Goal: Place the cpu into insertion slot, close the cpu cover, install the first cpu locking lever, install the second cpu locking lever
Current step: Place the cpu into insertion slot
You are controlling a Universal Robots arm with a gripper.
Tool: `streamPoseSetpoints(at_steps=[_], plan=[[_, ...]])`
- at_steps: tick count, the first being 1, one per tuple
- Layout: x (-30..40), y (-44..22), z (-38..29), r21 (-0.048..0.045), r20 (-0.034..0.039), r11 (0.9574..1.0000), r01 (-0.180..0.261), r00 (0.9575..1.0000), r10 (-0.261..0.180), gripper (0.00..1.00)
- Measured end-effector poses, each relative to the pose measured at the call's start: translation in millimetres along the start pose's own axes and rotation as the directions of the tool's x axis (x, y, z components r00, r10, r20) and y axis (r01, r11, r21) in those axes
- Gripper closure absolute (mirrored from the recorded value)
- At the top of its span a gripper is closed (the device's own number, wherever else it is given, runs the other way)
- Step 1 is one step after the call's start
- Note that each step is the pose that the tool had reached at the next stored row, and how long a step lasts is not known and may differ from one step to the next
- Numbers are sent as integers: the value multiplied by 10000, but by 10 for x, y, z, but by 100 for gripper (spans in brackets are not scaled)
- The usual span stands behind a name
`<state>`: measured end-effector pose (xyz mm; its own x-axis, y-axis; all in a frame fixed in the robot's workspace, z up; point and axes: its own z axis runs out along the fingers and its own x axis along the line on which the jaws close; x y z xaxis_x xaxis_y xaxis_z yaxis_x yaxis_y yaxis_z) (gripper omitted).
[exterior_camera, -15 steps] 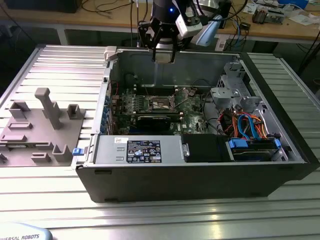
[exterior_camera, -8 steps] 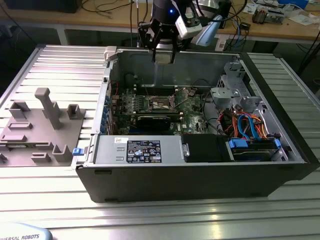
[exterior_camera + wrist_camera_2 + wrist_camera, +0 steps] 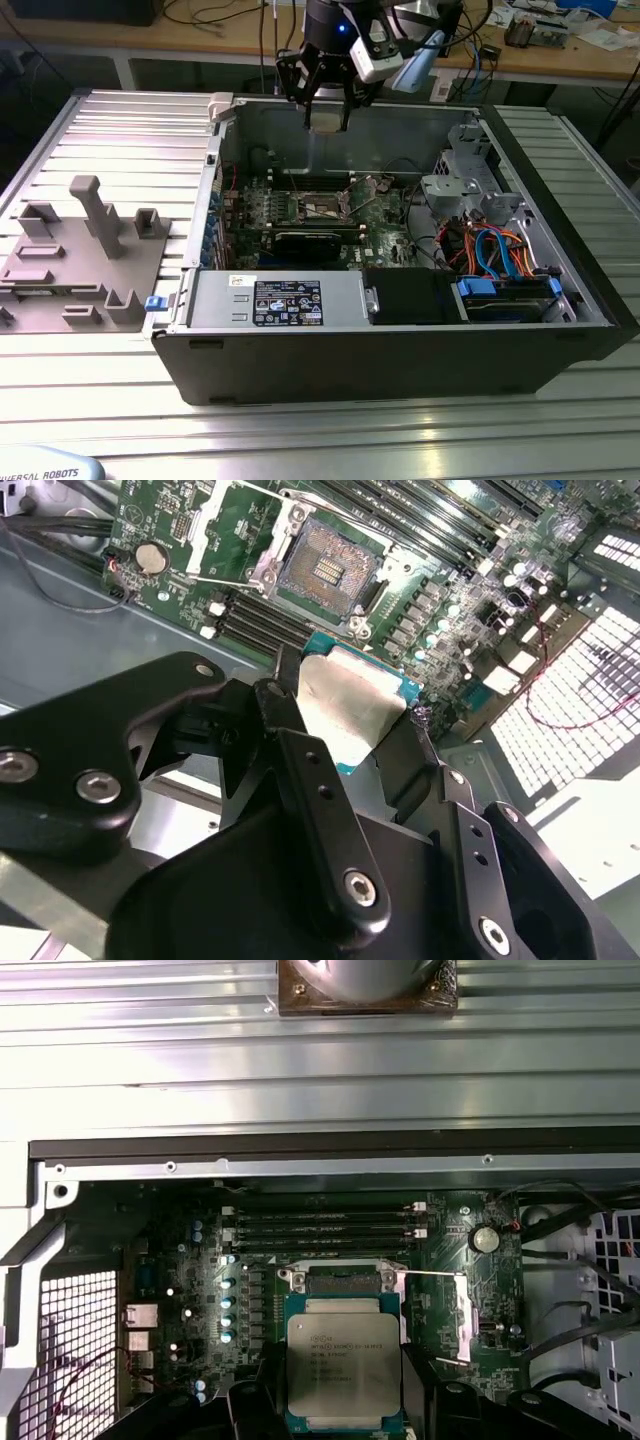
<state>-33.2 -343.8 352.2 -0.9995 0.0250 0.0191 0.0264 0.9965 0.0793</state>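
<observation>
Tool (image 3: 327, 118) hangs above the open PC case (image 3: 400, 350), near its far wall. In the second wrist view the fingers are closed part-way onto the cpu (image 3: 340, 695), pinching it by two opposite edges, metal top facing the camera.

Insertion slot (image 3: 325, 568) lies below on the green motherboard (image 3: 440, 610), bare and well apart from the chip. Cpu cover (image 3: 196, 520) appears swung open beside it.

Handling, est.: chip is light, thin and stiff. Metal lid is smooth, so prob. slippery. Underside contacts and slot pins are likely fragile. Best hold is on the green edges, as now, w/ no tilt.

Surface (image 3: 300, 430) is ribbed aluminium w/ a grey fixture tray (image 3: 80, 250) on the exterior view's left. Benches (image 3: 560, 50) w/ cables and misc. gear stand behind.
</observation>
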Motion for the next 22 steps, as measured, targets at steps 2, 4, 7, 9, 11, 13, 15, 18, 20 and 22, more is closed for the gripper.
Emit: streamPoseSetpoints(at_steps=[2, 4, 7, 9, 11, 13, 15, 18, 20, 22], plan=[[0, 0, 5, -1, 0, 10000, 0, 10000, 0, 46], [0, -1, 10, -1, 1, 10000, 0, 10000, 0, 46], [-1, -1, 19, -1, 1, 10000, 0, 10000, 0, 46], [-1, -2, 24, -1, 1, 10000, 0, 10000, 0, 46], [-1, -3, 32, 0, 1, 10000, 1, 10000, -1, 46], [-1, -3, 37, 0, 1, 10000, 0, 10000, 0, 46], [-1, -3, 41, 0, 0, 10000, 0, 10000, 0, 46], [-1, -4, 49, 1, 0, 10000, 0, 10000, 0, 46], [-1, -4, 54, 0, 1, 10000, 0, 10000, 0, 46], [-1, -5, 61, 0, 1, 10000, 0, 10000, 0, 46]])
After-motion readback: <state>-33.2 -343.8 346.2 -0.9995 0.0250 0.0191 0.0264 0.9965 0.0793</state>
